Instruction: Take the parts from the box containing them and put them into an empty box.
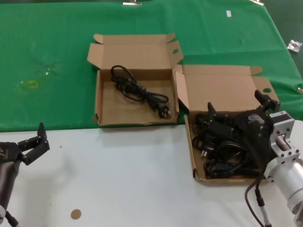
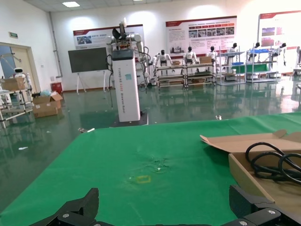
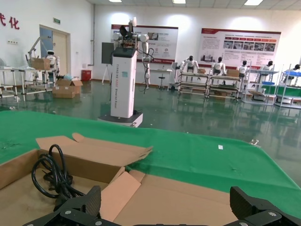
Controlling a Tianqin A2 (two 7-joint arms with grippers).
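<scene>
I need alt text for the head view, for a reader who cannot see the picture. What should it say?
The right gripper, fingers open, hangs over a cardboard box full of tangled black power cables. To its left, a second open box on the green cloth holds one cable. The left gripper waits over the white table.

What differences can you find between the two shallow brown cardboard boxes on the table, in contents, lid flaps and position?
The left brown cardboard box holds one coiled black cable; the right brown cardboard box holds a heap of black cables. The left box's lid flaps both splay outward; so do the right box's. The right gripper hangs open over the right box; none is over the left. Both stand open, lids back.
</scene>
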